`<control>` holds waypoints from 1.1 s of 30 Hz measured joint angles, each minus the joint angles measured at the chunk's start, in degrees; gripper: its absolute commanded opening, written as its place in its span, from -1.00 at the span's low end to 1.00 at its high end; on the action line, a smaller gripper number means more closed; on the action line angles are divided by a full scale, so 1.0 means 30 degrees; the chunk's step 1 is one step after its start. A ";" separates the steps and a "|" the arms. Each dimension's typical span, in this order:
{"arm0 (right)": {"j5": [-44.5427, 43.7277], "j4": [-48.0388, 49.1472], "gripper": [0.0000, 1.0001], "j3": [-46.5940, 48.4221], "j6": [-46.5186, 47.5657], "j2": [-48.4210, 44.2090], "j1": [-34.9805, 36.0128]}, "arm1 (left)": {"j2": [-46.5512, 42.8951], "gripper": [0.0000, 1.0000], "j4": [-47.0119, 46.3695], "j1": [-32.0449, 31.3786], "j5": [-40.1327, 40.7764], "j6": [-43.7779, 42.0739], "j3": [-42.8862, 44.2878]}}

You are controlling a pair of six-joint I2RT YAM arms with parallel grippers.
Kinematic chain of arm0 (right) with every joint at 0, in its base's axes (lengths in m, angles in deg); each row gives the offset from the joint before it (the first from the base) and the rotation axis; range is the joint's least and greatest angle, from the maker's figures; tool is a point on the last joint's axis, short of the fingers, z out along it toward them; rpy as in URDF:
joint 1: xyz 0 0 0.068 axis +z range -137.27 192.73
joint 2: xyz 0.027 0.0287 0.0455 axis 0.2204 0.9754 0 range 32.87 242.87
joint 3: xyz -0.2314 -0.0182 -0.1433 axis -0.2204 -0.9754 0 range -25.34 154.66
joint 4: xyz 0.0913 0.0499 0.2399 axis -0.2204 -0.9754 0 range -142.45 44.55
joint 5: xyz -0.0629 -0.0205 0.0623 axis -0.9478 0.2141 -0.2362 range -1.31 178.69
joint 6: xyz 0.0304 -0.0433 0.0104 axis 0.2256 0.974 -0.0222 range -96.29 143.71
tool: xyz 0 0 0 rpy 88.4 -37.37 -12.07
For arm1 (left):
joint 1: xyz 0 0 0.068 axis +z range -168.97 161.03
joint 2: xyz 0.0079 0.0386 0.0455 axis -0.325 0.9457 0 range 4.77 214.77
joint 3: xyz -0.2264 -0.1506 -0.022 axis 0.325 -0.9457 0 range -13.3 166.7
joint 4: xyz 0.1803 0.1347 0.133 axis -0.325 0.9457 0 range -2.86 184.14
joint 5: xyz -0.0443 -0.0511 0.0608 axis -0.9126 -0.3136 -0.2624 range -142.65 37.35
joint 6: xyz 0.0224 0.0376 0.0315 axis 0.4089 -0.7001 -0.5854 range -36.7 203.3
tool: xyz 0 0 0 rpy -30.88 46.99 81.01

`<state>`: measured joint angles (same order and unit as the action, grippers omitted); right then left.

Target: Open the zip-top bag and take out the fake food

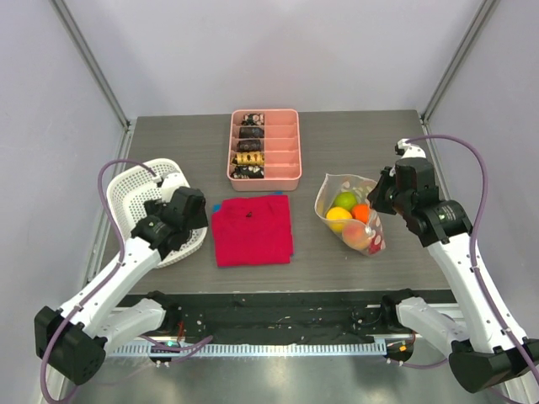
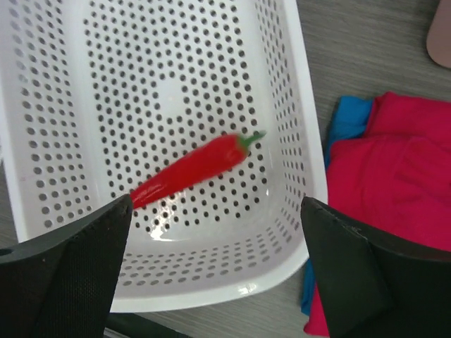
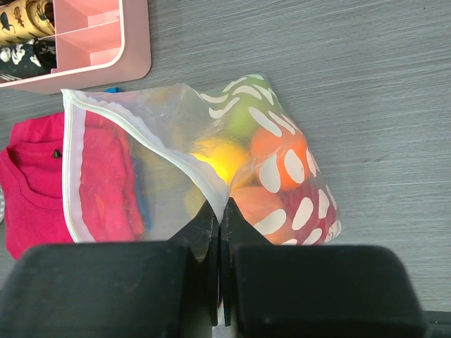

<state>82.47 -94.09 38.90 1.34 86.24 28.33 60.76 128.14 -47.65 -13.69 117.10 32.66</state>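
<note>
On the left side of the table (image 1: 362, 135), the left gripper (image 1: 173, 220) hangs over the white perforated basket (image 1: 139, 189). In the left wrist view its fingers stand wide apart (image 2: 217, 211) with nothing between them. Below them a red chili (image 2: 194, 171) with a green stem lies slanted in the basket (image 2: 310, 162), slightly blurred. Its pointed end is close to one finger, and I cannot tell whether the two touch.

On the right side, the zip-top bag (image 1: 349, 210) lies on the table with its mouth gaping toward the middle of the table. The right gripper (image 1: 381, 198) is closed tight on the rim of the bag. In the right wrist view the two fingers (image 3: 218, 211) meet on the white-edged lip of the bag (image 3: 162, 141) and pinch the plastic. The rest of the fake food sits inside the bag: a green fruit (image 1: 344, 200), an orange (image 1: 361, 212) and a yellow fruit (image 1: 338, 217), with reddish pieces deeper in, behind the white spots. From the wrist, the yellow fruit (image 3: 218, 158) is just beyond the fingertips and the orange (image 3: 275, 151) is beside it.

Between the basket and the bag lies a folded red cloth (image 1: 252, 229) with a bit of blue at its edge. Beyond it stands the pink divided tray (image 1: 286, 151), with dark and gold pieces in its left compartments.
</note>
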 measured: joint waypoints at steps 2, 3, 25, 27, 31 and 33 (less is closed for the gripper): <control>0.0058 -0.0015 -0.97 0.0000 0.0000 -0.0058 0.0000 | 0.0000 0.62 -0.0015 0.0000 -0.0896 0.0015 0.0146; 0.0080 -0.0015 -0.98 0.0000 0.0000 -0.0080 0.0000 | 0.0000 0.53 -0.0160 0.0007 -0.1683 -0.0124 0.0342; 0.2208 -0.0102 -0.97 0.0437 -0.0036 -0.0189 0.0000 | 1.2240 -0.38 -1.1526 -0.9216 -1.8017 -0.4466 1.2087; 0.2375 -0.0102 -0.97 0.0554 -0.0066 -0.0248 0.0000 | 1.3610 -0.40 -1.1672 -0.9238 -1.8367 -0.4488 1.2648; 0.2601 -0.0102 -0.97 0.0641 -0.0087 -0.0342 0.0000 | 1.5642 -0.43 -1.1679 -0.9347 -1.8863 -0.4437 1.3726; 0.2688 -0.0095 -0.97 0.0670 -0.0131 -0.0335 0.0000 | 1.6167 -0.35 -1.1715 -0.9406 -1.9059 -0.4430 1.3894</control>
<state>90.54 -94.37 40.92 0.95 85.23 28.33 109.26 92.99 -75.87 -70.87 103.81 74.34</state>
